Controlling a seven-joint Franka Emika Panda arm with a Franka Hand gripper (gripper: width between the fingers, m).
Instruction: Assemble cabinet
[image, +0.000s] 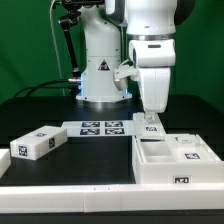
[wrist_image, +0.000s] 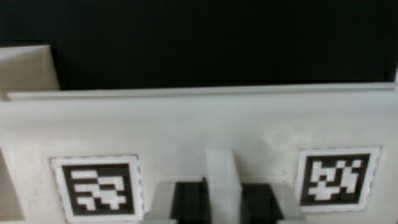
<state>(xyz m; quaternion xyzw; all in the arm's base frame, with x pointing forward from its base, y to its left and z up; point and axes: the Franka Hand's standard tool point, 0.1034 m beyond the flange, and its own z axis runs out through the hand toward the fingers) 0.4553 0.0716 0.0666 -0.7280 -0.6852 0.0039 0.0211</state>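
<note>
- The dark surface (image: 40, 108) carries everything.
- The white arm (image: 150, 40) reaches down at the exterior view's right.
- The cabinet (image: 160, 172) (wrist_image: 196, 125), an open white box, sits at the front on the exterior view's right.
- The marker board (image: 100, 127) lies flat behind it, mid-surface.
- A loose tagged block (image: 38, 143) lies well apart on the exterior view's left.
- The end effector (image: 150, 118) (wrist_image: 221, 200) is set narrow, its fingers (wrist_image: 187, 205) clamping a thin upright rib of a separate white tagged piece.

The marker board (image: 100, 127) lies flat on the black desk (image: 40, 108), near its far middle, carrying several square black-and-white tags. A white rail (image: 60, 192) borders the desk's near edge. A green backdrop (image: 28, 40) stands behind.
</note>
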